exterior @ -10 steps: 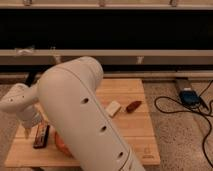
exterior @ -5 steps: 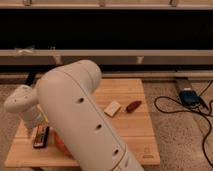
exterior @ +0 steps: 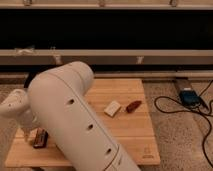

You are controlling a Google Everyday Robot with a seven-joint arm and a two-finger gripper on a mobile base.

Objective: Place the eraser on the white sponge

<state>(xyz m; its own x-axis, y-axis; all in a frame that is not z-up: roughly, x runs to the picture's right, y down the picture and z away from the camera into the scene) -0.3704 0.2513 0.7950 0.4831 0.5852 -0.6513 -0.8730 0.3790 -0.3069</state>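
The eraser (exterior: 40, 138), a small black bar with an orange-brown edge, lies on the wooden table (exterior: 130, 135) near its front left corner. The white sponge (exterior: 112, 108), a cream-white block, lies near the table's middle, well to the right of the eraser. My gripper (exterior: 29, 131) hangs from the white wrist at the far left, right beside the eraser's left side and low over the table. My big white arm (exterior: 75, 120) covers the table's left middle.
A reddish-brown oval object (exterior: 133, 106) lies just right of the sponge. On the floor to the right sits a blue device (exterior: 189, 96) with black cables (exterior: 170, 107). A dark low wall runs behind the table.
The wrist and gripper have moved slightly down, closer to the table. The eraser, sponge and oval object have not moved.
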